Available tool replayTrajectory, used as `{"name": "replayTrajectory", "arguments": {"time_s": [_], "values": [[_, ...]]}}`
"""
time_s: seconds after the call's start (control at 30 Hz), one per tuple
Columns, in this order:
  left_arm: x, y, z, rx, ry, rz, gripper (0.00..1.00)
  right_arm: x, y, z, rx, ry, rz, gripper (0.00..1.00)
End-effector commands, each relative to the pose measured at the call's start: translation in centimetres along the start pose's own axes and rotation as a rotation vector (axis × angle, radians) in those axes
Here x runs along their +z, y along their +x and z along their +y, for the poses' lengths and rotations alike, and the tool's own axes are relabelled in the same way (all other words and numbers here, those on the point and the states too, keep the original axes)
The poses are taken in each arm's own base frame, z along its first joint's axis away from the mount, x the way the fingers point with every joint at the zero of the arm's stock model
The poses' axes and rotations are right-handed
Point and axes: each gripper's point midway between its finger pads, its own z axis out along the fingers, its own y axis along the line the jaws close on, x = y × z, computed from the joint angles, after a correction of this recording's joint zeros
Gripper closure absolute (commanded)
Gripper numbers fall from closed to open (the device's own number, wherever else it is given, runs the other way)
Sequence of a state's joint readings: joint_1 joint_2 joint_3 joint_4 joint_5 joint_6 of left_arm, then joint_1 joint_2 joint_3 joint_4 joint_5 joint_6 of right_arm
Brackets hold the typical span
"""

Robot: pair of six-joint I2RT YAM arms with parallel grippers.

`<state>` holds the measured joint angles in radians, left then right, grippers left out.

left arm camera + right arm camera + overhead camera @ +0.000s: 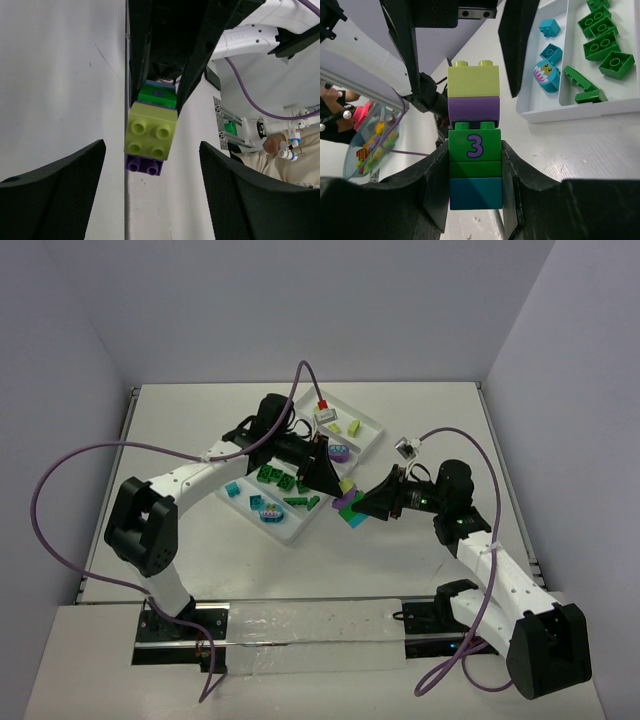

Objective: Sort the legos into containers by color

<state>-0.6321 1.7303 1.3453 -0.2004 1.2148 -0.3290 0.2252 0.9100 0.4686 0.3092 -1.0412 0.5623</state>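
Tray: clear white plastic tray with long compartments (290, 532), on the table ahead of both arms; loose green bricks (285, 480) and teal-blue bricks (250, 500) lie in separate lanes.
Left gripper (151, 145): jaws spread either side of the yellow-green top brick without touching it, probably set to pull it off.
Brick stack (473, 100): plastic, yellow-green over purple, two green and teal-blue; held up just beside the tray.
Right gripper (474, 165): clamped on the lower green bricks, seemingly bracing the stack for separation.

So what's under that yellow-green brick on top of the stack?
A purple brick, then a green brick marked 3, more green, and a teal-blue brick lowest. The right gripper clamps the stack low down, hiding those bricks' sides.
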Motion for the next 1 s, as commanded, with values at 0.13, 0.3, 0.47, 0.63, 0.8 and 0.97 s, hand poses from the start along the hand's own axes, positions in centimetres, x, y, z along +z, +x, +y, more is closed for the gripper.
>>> {"name": "replayTrajectory", "arguments": {"time_s": [0.13,0.3,0.47,0.63,0.8,0.97], "values": [[0.7,-1.4,-1.6,0.118,0.096,0.006,0.29,0.4,-1.3,1.1,-0.07,-0.035,0.003,1.0],[0.8,-1.6,-2.0,0.131,0.111,0.008,0.34,0.4,-1.3,1.1,-0.07,-0.033,0.004,1.0],[1.1,-1.3,-1.9,0.123,0.12,0.022,0.52,0.5,-1.2,0.9,-0.066,-0.025,0.004,1.0],[1.3,-1.0,-2.1,0.136,0.125,0.029,0.69,0.5,-1.3,0.7,-0.065,-0.015,0.007,1.0],[1.1,-1.2,-1.2,0.114,0.101,0.028,1.0,0.5,-1.0,-0.4,-0.049,0.039,0.006,1.0],[-1.0,-3.4,1.2,0.056,0.028,-0.07,1.0,-0.1,-1.4,-5.3,0.015,0.31,-0.047,1.0]]}}
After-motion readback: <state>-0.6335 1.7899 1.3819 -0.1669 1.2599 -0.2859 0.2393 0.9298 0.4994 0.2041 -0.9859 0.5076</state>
